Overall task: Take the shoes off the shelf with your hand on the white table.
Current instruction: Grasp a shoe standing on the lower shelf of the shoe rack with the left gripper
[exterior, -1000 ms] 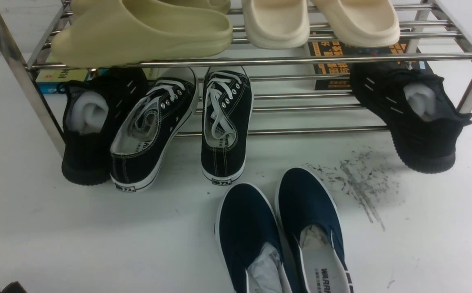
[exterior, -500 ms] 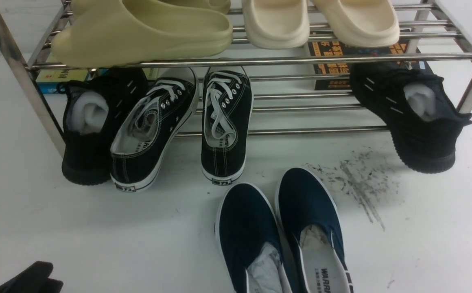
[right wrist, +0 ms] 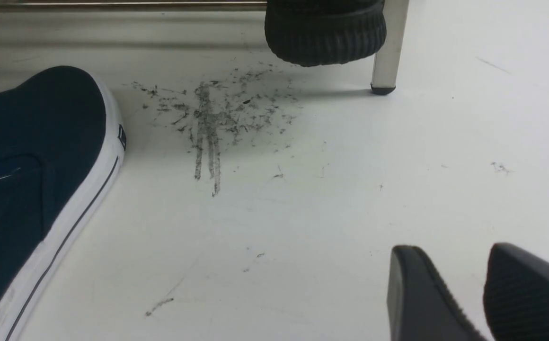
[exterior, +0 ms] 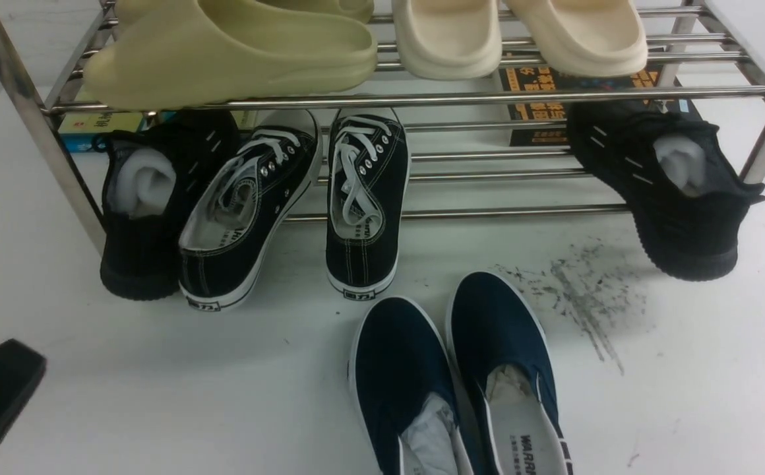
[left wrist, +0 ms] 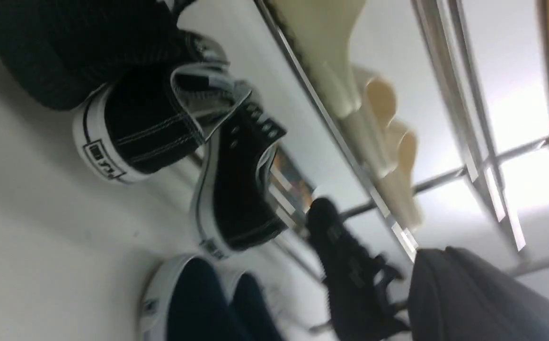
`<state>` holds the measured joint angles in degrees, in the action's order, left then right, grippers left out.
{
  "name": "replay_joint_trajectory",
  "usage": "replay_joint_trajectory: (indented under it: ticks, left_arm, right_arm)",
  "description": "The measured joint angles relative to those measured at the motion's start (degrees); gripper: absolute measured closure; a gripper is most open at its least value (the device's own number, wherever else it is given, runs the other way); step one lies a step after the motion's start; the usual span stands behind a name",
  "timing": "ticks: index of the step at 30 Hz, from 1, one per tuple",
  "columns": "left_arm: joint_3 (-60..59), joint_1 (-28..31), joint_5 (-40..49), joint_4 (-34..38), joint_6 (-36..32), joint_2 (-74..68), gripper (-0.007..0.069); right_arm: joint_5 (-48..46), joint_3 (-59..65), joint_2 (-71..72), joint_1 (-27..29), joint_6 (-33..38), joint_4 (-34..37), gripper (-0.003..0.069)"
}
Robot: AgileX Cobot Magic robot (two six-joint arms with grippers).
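Observation:
The two black canvas lace-up sneakers lean side by side, toes on the lower rods of the chrome shelf (exterior: 422,99) and heels on the white table (exterior: 158,396). One (exterior: 244,204) is tilted rightward, the other (exterior: 364,198) points straight back. Both show in the left wrist view, the first (left wrist: 151,132) and the second (left wrist: 241,199). My left gripper (exterior: 0,376) is a black shape at the lower left, well short of the sneakers; in its wrist view its fingers (left wrist: 438,253) lie pressed together, empty. My right gripper (right wrist: 445,265) is open and empty over bare table.
Two navy slip-ons (exterior: 455,376) lie on the table in front of the shelf. Black knit sneakers lean at the shelf's left (exterior: 138,218) and right (exterior: 673,191). Slides (exterior: 237,53) sit on the top tier. Grey scuff marks (right wrist: 213,113) and a shelf leg (right wrist: 388,47) lie ahead of the right gripper.
My left gripper has come up into the front view at the lower left and moved forward and higher. The shoes and the shelf have not moved.

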<state>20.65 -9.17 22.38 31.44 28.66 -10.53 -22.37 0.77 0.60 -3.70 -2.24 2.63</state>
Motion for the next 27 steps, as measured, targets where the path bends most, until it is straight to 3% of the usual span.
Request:
replay_joint_trajectory:
  ticks: [8, 13, 16, 22, 27]
  left_arm:
    - [25.5, -0.1, 30.0, -14.9, -12.5, -33.8, 0.0624]
    - [39.3, -0.2, 39.7, -16.5, -15.6, -49.7, 0.0604]
    - [45.5, -1.6, 42.1, -15.9, -18.2, -56.7, 0.0569]
    - [52.0, -10.2, 40.3, -21.0, -17.7, -65.5, 0.0471]
    - [55.4, -19.3, 35.2, -32.4, -8.9, -72.2, 0.0355]
  right_arm:
    - [0.0, 0.0, 0.0, 0.0, 0.0, 0.0, 0.0421]
    - [0.0, 0.0, 0.0, 0.0, 0.0, 0.0, 0.0421]
    - [0.0, 0.0, 0.0, 0.0, 0.0, 0.0, 0.0421]
    - [0.0, 0.0, 0.0, 0.0, 0.0, 0.0, 0.0421]
    - [0.0, 0.0, 0.0, 0.0, 0.0, 0.0, 0.0421]
